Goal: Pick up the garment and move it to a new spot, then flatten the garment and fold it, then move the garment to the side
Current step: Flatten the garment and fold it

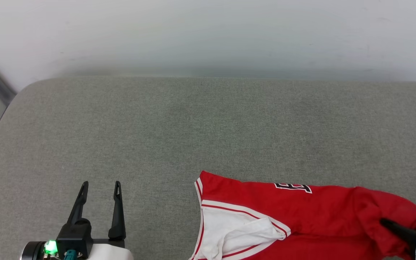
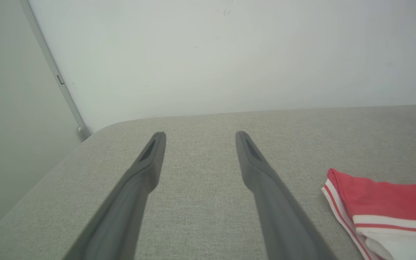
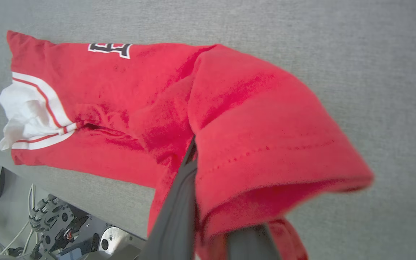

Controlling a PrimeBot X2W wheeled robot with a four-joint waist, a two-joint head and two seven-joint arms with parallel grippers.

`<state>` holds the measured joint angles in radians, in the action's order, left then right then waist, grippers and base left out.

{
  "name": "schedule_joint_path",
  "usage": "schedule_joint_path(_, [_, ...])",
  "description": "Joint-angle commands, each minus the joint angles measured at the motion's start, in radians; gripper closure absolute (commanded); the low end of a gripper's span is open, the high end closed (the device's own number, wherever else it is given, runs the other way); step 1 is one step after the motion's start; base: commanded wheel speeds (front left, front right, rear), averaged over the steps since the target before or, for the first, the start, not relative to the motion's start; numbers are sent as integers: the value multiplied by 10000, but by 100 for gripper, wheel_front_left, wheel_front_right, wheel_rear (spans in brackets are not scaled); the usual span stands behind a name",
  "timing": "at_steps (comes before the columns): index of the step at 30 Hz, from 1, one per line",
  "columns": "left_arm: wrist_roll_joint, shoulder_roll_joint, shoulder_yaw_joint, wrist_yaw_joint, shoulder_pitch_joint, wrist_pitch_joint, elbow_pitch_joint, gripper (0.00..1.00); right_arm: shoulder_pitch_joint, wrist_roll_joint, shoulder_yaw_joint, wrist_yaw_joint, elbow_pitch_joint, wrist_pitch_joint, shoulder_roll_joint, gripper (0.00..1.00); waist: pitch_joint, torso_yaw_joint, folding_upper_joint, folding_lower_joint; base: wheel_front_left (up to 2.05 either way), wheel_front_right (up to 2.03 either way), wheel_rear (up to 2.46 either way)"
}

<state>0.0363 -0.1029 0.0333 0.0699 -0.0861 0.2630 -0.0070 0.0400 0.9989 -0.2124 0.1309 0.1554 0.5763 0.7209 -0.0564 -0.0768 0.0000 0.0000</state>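
Your right gripper (image 1: 395, 228) sits closest to the lens in its own wrist view. Its jaws are drawn narrow onto a bunched fold of the garment (image 3: 139, 90), and red cloth drapes over one dark finger (image 3: 179, 216) and hides its tip. That pinch is at the garment's right end, where the cloth stands up in a rounded loop. From there the red body runs flat along the near edge of the grey fabric-covered tabletop (image 1: 208, 126). You can see black numerals (image 1: 293, 187) outlined in white at the garment's far edge. At its left end is a white sleeve (image 1: 229, 231) with red-and-white striped trim.

Your left gripper (image 1: 100, 185) hovers at the tabletop's front left, well apart from the garment. Its jaws are spread wide with nothing between them, and its fingers point toward the white wall (image 1: 208, 36). A green light (image 1: 51, 246) glows on its wrist. Below the tabletop's edge, the right wrist view shows part of the robot's base (image 3: 67, 231) with cables.
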Motion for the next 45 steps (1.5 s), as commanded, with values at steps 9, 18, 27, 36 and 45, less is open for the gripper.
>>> schedule_joint_path(9, [-114,138,-90,-184,9,22,60,0,1065,-214,-1322,-4,-3045,1762,-654,100,-106,25,0,0,0,0,0])
schedule_joint_path(18, [-70,257,-91,-444,356,22,175,0,3063,-847,-3460,-4,-2685,2480,-1730,100,-461,-316,0,0,0,0,0])
schedule_joint_path(27, [-113,337,-247,-536,597,22,171,0,5072,-1562,-5843,-2,-415,1698,-2989,100,-902,-486,0,0,0,0,0])
schedule_joint_path(36, [-58,408,-286,-669,925,22,245,0,5738,-1416,-7720,-4,1871,722,-3552,100,-1285,-563,0,0,0,0,0])
schedule_joint_path(45, [-166,449,-410,-625,591,22,315,0,6206,-1215,-8007,-4,1120,-1750,-2837,0,-675,-265,0,0,0,0,0])
